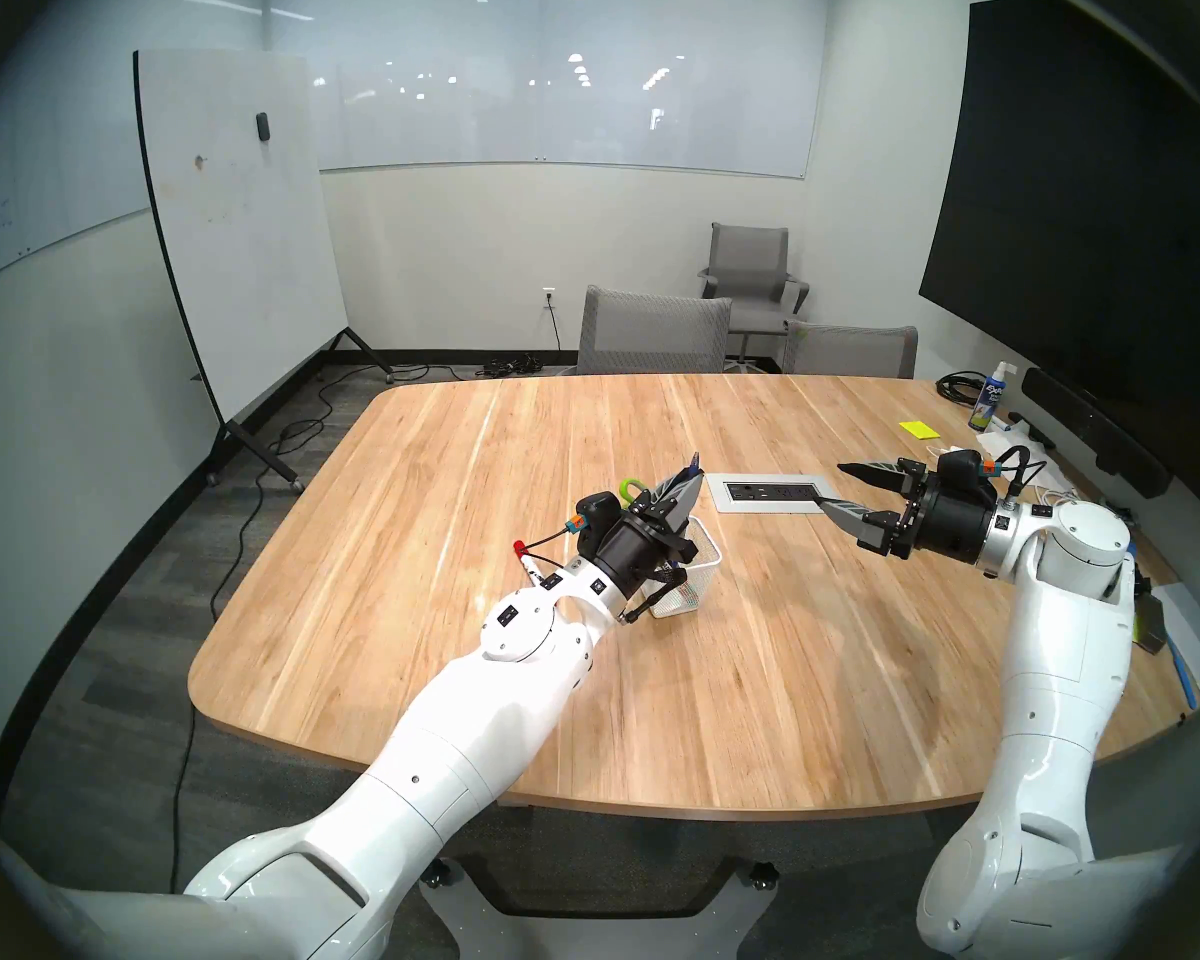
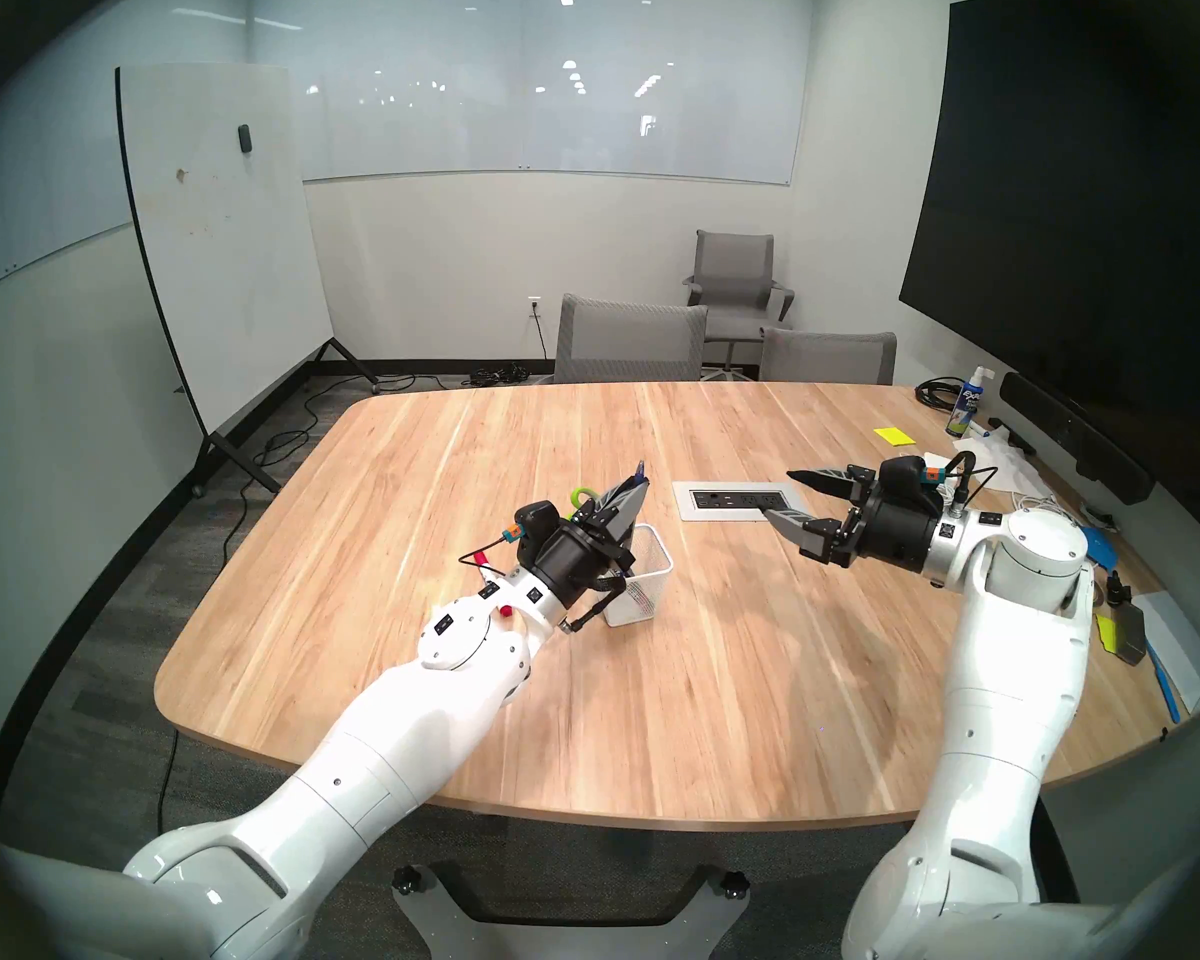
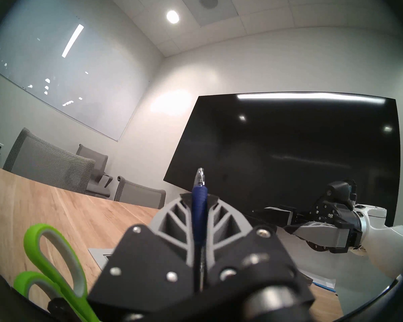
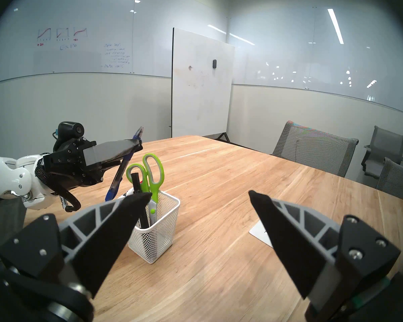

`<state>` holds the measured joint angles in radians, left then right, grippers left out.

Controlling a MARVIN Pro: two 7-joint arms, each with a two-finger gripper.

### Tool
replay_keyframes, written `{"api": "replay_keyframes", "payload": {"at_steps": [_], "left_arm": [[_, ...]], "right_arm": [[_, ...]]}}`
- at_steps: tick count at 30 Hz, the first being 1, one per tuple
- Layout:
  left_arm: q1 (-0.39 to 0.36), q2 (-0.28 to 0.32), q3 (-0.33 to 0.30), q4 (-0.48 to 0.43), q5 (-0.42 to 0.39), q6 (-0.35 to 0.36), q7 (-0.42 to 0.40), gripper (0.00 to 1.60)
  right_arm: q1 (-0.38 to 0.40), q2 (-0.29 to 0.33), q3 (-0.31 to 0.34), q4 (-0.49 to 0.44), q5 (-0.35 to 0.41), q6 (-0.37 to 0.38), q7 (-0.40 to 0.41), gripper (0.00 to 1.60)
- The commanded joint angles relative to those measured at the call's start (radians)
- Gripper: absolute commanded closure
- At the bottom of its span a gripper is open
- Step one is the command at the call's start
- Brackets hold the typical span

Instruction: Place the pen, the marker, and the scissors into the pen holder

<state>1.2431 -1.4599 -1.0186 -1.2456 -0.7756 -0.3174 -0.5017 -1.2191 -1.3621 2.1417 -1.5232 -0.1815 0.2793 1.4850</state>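
Nearest, the left gripper (image 4: 137, 143) is clamping one blue pen (image 4: 120, 172) tight, tilted, tip up, its lower end hanging just beside the holder (image 4: 157, 238). The left wrist is blocking most of the holder from the head view. Inside the holder, one pair of scissors (image 4: 153, 172) is standing handles up, alongside one black marker (image 4: 137, 186). A white marker with a red end (image 1: 522, 552) is lying behind the left wrist. Farther right, the right gripper (image 1: 836, 491) is hovering spread wide, empty, over the table (image 1: 652, 695). Beyond, two chairs (image 1: 652, 335) are sitting at the far edge.

left pincer (image 1: 680, 489) clamped on pen (image 1: 693, 465) above white mesh pen holder (image 1: 695, 577)
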Motion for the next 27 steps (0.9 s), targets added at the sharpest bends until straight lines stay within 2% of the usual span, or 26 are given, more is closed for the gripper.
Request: {"api": "replay_keyframes", "payload": {"at_steps": [1, 27], "left_arm": [[-0.011, -0.022, -0.004, -0.001, -0.001, -0.047, -0.016, 1.60], [-0.038, -0.035, -0.025, 0.097, -0.006, -0.120, -0.056, 1.60]], "right_arm": [[0.014, 0.003, -0.003, -0.017, 0.008, 0.000, -0.001, 0.00], [0.014, 0.002, -0.002, -0.017, 0.007, 0.000, -0.001, 0.00]]}}
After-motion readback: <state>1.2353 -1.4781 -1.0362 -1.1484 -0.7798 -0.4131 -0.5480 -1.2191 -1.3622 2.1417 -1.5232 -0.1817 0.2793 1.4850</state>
